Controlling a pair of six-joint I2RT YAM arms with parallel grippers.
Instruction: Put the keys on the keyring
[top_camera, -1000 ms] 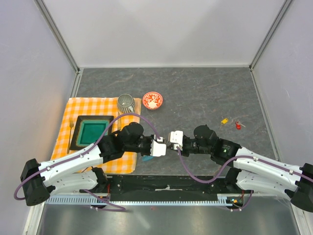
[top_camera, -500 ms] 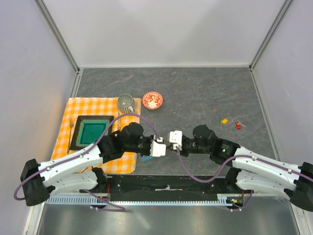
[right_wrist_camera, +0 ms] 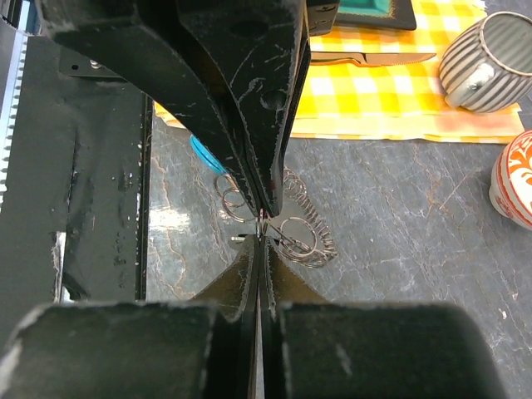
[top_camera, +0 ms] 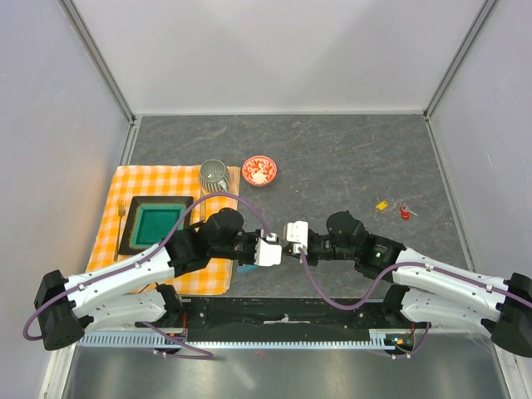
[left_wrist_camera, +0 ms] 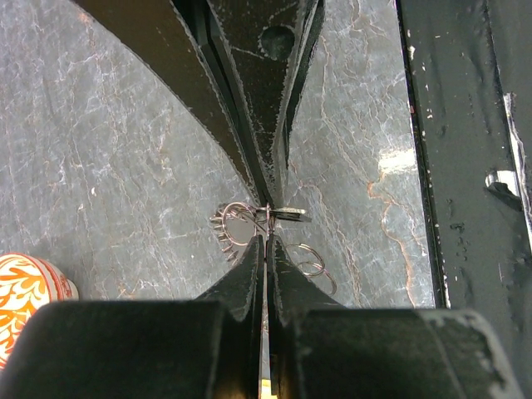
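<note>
Keyring [right_wrist_camera: 303, 218] at lower centre of top view, right where both arms meet. Blue tag [top_camera: 248, 268] poking out just below left end effector [left_wrist_camera: 267, 249]. Left: clamped on a wire loop of keyring. Right end effector [right_wrist_camera: 259, 249]: fingers pressed together too, tip to tip with left's. Pinched item too small to resolve, ring wire or a key, cannot tell. Short dark sliver beside the pinch in left wrist view, possibly black key, unconfirmed.

Yellow key [top_camera: 381, 204] and red key [top_camera: 405, 213] loose on worktop [top_camera: 332, 150], right of centre, near each other, well apart from keyring.

Step, best guess: two-handed threading of first key, or prying the loop apart. Far from done, with at least two keys off the ring.

Next, as a judgement:
- Hold ring steady with left and work the key's hole along the split with right.
- Needs fine alignment; parts are tiny and easy to slip.
- Then free right to fetch yellow or red on the right side.

Containers:
- Bowl [top_camera: 259, 170], upper centre-left: only red pattern visible inside, no key seen.
- Cup [top_camera: 214, 174], just left of bowl at edge of cloth [top_camera: 145, 187]: contents not discernible from above.
- Green tray [top_camera: 158, 224], on cloth at left side: nothing seen in it.
</note>
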